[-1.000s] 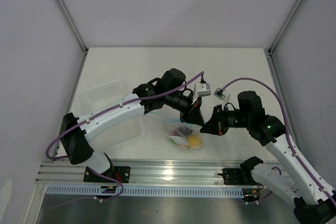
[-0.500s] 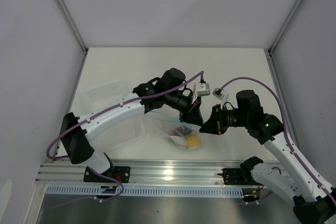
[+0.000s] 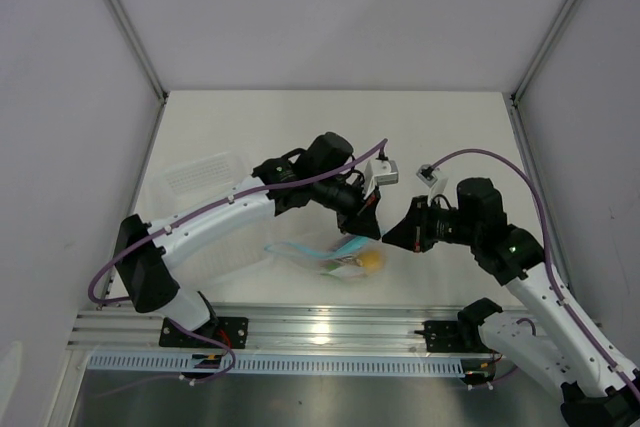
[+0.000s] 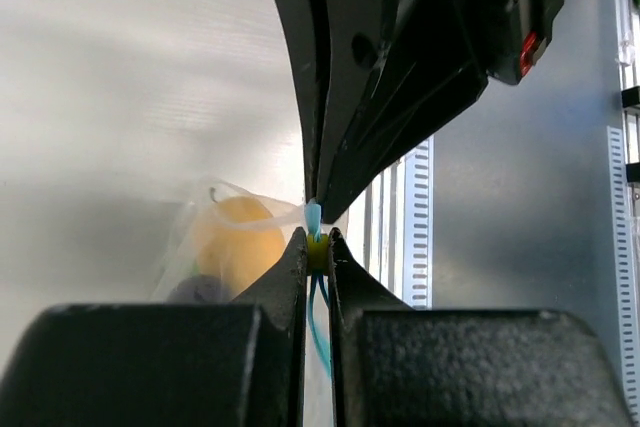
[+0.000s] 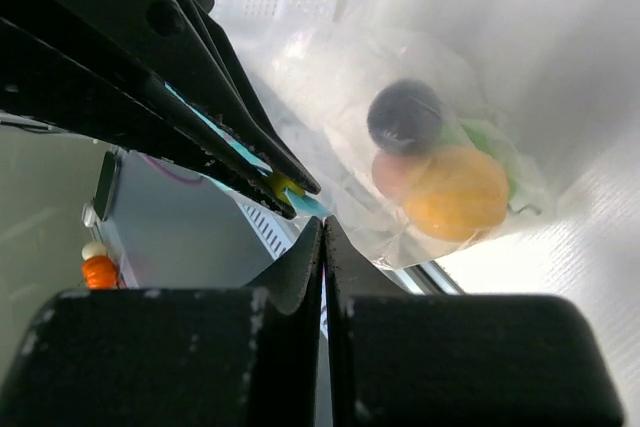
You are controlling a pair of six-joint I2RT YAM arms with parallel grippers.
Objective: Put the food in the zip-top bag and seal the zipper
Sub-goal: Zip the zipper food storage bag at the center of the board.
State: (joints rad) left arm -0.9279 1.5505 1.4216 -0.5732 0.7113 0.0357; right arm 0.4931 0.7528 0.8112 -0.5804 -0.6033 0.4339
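green food (image 5: 492, 145) mostly hidden — behind yellow piece (image 5: 455, 192)

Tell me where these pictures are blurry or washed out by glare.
Top view: sharp, with a bright reflection on the metal rail. Left wrist view: the left gripper is a soft dark blur, the table behind washed out. Right wrist view: the right gripper is blurred, the bag sharper, glare at lower right.

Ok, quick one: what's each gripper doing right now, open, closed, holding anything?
Left gripper: closed, pinching the zipper.
Right gripper: closed, pinching the same zipper right next to the left one.
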